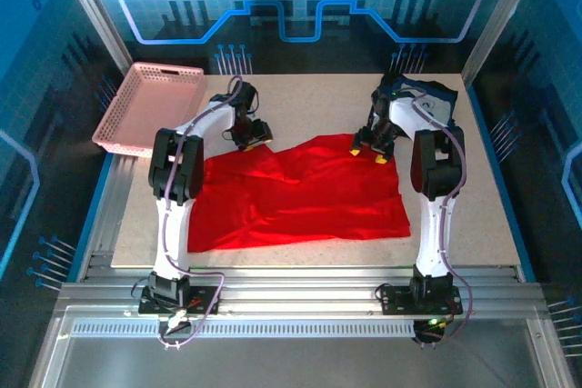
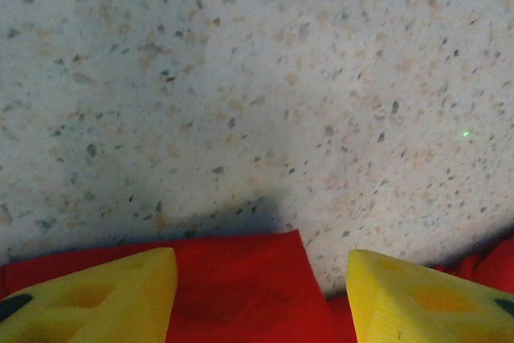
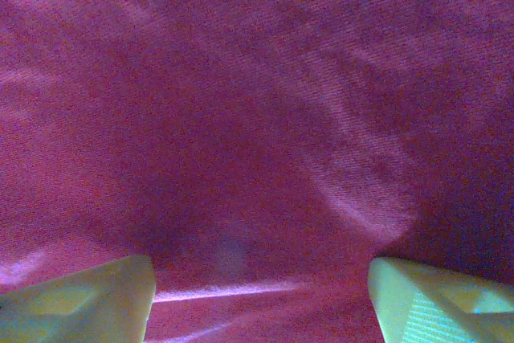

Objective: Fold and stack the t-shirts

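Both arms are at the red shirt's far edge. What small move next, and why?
Probably close both grippers on that edge. The left gripper stands open with an edge of the red shirt between its fingers and bare table beyond; the right gripper is open over cloth too. Neither grips anything yet, so no fold can start.

- The red t-shirt (image 1: 300,193) is seen to be soft, matt cloth; a fine weave and shallow creases are shown in the right wrist view.
- The bench (image 1: 473,215) is finished in a speckled, stone-like surface, smooth and matt.
- The jaws of the left gripper (image 2: 261,283) are formed of matt yellow plastic.
- The basket (image 1: 145,106) is moulded in pink plastic lattice.
- The frame rails (image 1: 300,295) are made of pale, dull-sheened metal.
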